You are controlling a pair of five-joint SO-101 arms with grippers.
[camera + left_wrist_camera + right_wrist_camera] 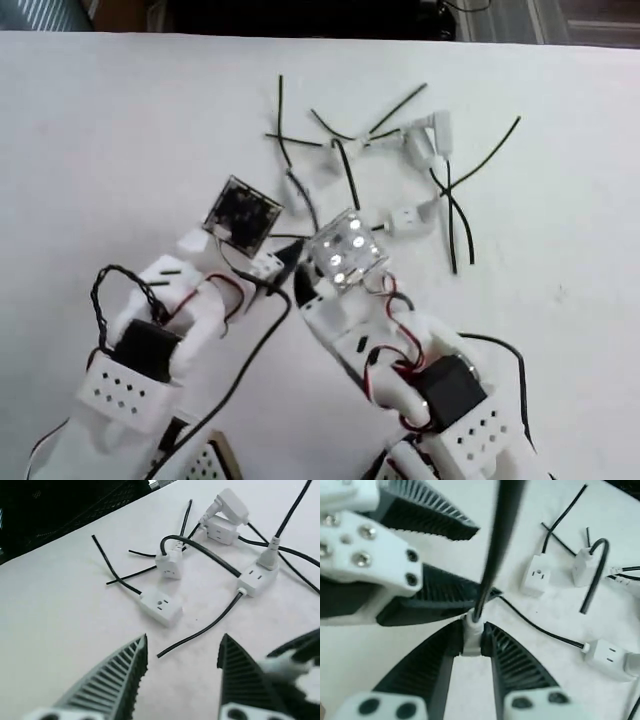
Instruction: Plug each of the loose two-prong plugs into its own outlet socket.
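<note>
The right tool (472,630) is clamped on a small white plug (472,644), and the plug's black cord (495,545) runs up out of the grip. This is at the front middle of the white worktop (110,130), between the 2 arms. The left tool (183,640) gapes wide with nothing in it, just beside the plug. Farther back, 5 boxy white sockets (169,566) lie scattered. The nearest socket (161,605) shows its slotted face bare, and the farthest socket (220,530) touches a second plug (231,505).
</note>
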